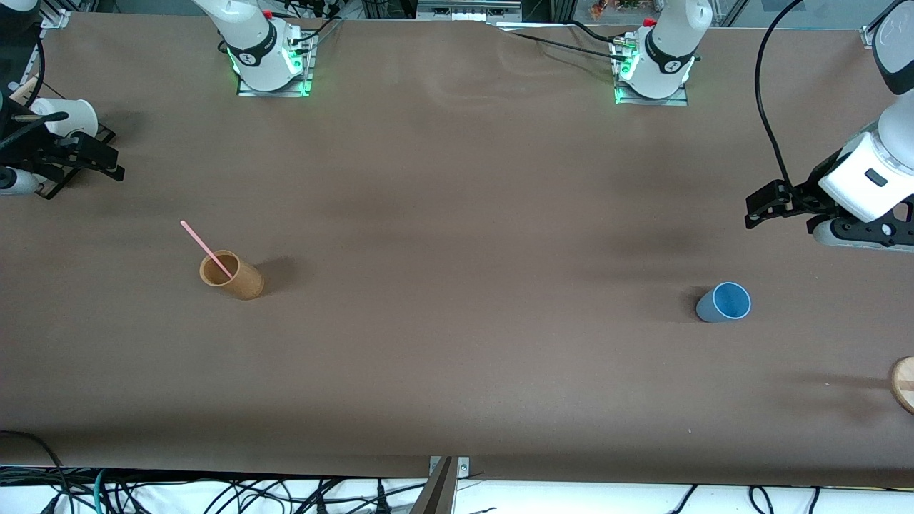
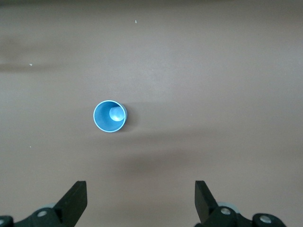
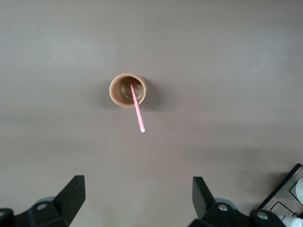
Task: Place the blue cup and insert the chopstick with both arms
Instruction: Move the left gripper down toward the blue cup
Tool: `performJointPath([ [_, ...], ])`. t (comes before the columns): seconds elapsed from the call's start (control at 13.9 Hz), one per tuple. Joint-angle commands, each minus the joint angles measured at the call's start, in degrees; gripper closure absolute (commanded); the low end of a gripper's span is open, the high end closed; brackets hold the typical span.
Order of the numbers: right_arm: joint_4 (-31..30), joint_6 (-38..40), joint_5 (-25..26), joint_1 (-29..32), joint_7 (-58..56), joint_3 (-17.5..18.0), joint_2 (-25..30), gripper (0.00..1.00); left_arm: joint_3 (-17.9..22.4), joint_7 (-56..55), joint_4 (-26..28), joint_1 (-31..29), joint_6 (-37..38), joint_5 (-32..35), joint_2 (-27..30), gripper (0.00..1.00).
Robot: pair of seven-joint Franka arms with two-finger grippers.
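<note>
The blue cup (image 1: 723, 303) (image 2: 110, 116) stands upright on the brown table (image 1: 457, 214) toward the left arm's end. My left gripper (image 1: 755, 212) (image 2: 141, 198) hangs open over bare table beside it, apart from it, with nothing between its fingers. The pink chopstick (image 1: 207, 250) (image 3: 137, 109) leans inside a tan cup (image 1: 230, 275) (image 3: 128, 90) toward the right arm's end. My right gripper (image 1: 113, 163) (image 3: 138, 196) is open and holds nothing, over bare table at that end, well away from the tan cup.
A white cup (image 1: 68, 114) sits in a black rack (image 1: 78, 168) (image 3: 284, 198) at the right arm's end. A round wooden piece (image 1: 903, 384) shows at the table's edge at the left arm's end. The bases (image 1: 268, 64) (image 1: 653, 71) of two other arms stand along the table's back edge.
</note>
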State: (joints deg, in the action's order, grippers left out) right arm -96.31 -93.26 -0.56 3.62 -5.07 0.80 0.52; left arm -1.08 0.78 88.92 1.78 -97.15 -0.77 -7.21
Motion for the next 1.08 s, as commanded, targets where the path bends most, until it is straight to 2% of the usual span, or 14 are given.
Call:
performJointPath([
  [0.0,0.24,0.01,-0.23,0.25,0.14,0.52,0.36,0.00,0.02,0.89,-1.99,-0.03,1.08,0.33,-0.87,0.00],
  [1.0,0.33,0.09,-0.14,0.25,-0.65,0.61,0.28,0.00,-0.16,0.97,-1.91,-0.11,0.99,0.41,-1.58,0.00],
])
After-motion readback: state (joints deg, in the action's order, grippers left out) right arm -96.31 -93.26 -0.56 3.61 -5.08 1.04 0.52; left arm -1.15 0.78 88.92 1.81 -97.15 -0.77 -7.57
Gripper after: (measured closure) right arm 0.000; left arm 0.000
